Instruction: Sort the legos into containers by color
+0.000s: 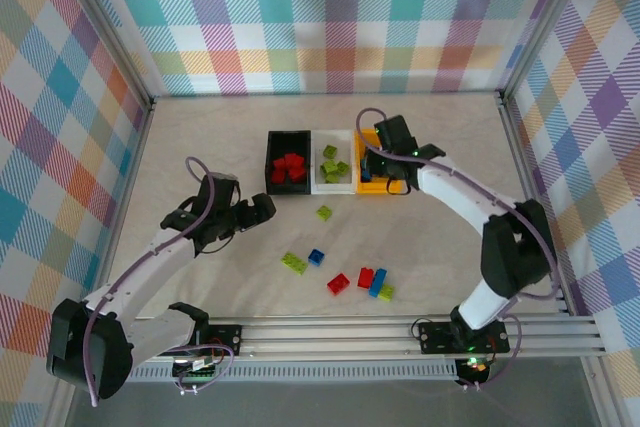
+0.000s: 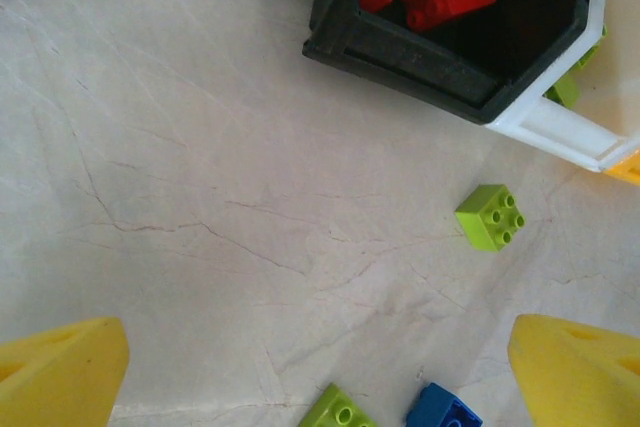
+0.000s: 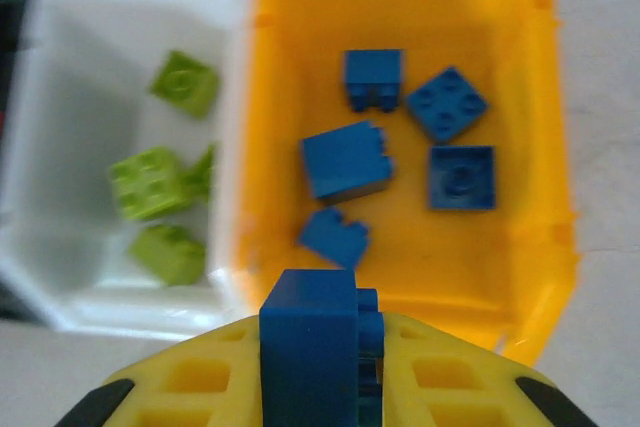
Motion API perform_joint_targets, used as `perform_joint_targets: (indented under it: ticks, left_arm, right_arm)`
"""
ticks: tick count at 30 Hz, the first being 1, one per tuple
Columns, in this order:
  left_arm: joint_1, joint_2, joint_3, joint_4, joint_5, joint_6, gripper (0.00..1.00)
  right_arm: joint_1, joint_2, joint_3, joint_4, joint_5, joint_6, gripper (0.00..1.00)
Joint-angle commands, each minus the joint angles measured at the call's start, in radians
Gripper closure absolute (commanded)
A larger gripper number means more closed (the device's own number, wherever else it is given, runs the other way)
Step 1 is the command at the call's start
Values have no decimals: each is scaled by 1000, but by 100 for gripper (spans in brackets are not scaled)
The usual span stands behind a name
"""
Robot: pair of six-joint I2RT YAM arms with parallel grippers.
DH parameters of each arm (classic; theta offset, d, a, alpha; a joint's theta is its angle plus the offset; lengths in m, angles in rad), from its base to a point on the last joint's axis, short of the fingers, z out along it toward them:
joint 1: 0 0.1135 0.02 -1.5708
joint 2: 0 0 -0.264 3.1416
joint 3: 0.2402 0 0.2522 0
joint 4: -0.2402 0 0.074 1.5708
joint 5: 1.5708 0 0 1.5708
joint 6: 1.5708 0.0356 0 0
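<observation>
— What are your left jaws doing?
— They are hanging spread and empty over the desk [image 2: 200, 197], near the black bin [image 1: 271, 162] of red legos [image 1: 290, 167]. Lime legos [image 3: 150, 182] are lying in the white bin [image 3: 90, 27].
— And your right jaws?
— They are pinching a blue brick [image 3: 310, 347] above the orange-yellow bin's [image 3: 400, 7] near edge. Loose legos [image 1: 338, 283] are lying on the desk.

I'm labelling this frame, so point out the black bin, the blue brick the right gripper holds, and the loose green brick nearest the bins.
black bin [image 2: 410, 55]: left wrist view, outer wall.
blue brick [image 3: 310, 347]: right wrist view, front face.
green brick [image 2: 491, 216]: left wrist view, studded top.
</observation>
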Motion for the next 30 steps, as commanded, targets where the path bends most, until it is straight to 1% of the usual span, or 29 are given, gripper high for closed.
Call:
perform_joint_targets:
  ticks: [1, 3, 5, 8, 10, 12, 15, 17, 22, 26, 30]
  left_arm:
    - [9, 10, 25, 17, 44, 12, 2]
    - [9, 13, 23, 18, 54, 9, 1]
    - [9, 17, 23, 16, 66, 10, 0]
    - [9, 22, 26, 4, 82, 18, 0]
    - [7, 28, 29, -8, 95, 30, 3]
    - [1, 37, 34, -17, 107, 42, 5]
    - [-31, 52, 51, -47, 101, 64, 6]
    - [-79, 64, 61, -69, 82, 76, 7]
    - [-281, 120, 58, -132, -6, 89, 7]
    - [-421, 187, 31, -146, -70, 79, 7]
    - [-541, 272, 58, -163, -155, 93, 7]
  right_arm:
    - [-30, 97, 89, -58, -7, -18, 74]
    - [-45, 148, 134, -69, -6, -25, 71]
    - [-52, 190, 185, -81, -7, -34, 66]
    - [-55, 225, 237, -99, -7, -39, 50]
    - [-56, 216, 246, -93, -15, -41, 40]
    - [-55, 191, 243, -90, -27, -40, 36]
    - [-45, 127, 202, -74, -51, -36, 35]
    - [-27, 85, 162, -62, -50, -35, 34]
    - [3, -9, 13, -7, -56, -12, 33]
    - [3, -49, -73, 25, -60, 9, 33]
    - [3, -68, -110, 42, -61, 16, 33]
